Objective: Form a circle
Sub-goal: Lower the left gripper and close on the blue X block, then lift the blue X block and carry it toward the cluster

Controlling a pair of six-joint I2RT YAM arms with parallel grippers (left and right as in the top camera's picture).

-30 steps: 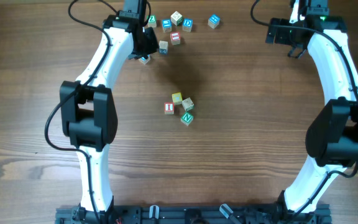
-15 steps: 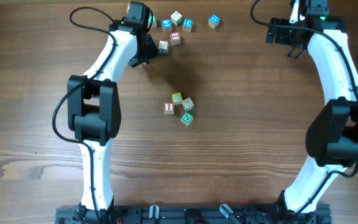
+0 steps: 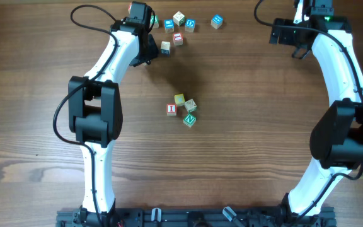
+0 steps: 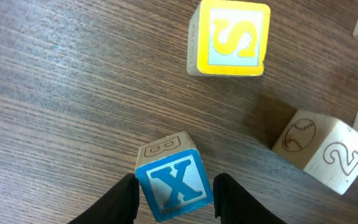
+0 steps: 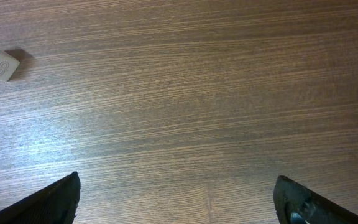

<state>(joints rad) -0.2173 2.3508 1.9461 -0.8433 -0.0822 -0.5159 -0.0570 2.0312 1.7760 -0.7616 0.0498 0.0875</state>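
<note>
The circle (image 3: 183, 107) lies at the middle of the table as a tight cluster of four small wooden letter cubes: a yellow-topped cube (image 3: 179, 99) at the far side, a pale cube with green print (image 3: 190, 104) just beside it, a red I cube (image 3: 171, 109) and a green N cube (image 3: 190, 119). The ring is not closed.

The fifth piece, a blue X cube (image 4: 174, 186), is well apart from them at the far left, hidden under the arm in the overhead view. In the left wrist view it sits between the two black fingers of the left gripper (image 4: 174, 178). The fingers stand close against both its sides, but I cannot tell whether they clamp it or only flank it.

Near it lies the loose scatter. The overhead view shows eight cubes there: three blue ones (image 3: 190, 25), two pale ones (image 3: 179, 18), two red ones (image 3: 178, 39), and one green one (image 3: 154, 21) half hidden by the left arm. The left wrist view shows a yellow S cube (image 4: 229, 37) and a pale cube with a baseball and a 2 (image 4: 325, 152).

The right gripper (image 5: 176, 180) hangs at the far right corner with its fingers spread wide and nothing between them.

Everything rests on a dark brown wood-grain table (image 3: 263, 126), which fills all the views, so no room shows. There are two white-and-black arms, mounted on a black rail (image 3: 188, 217) at the near edge.
</note>
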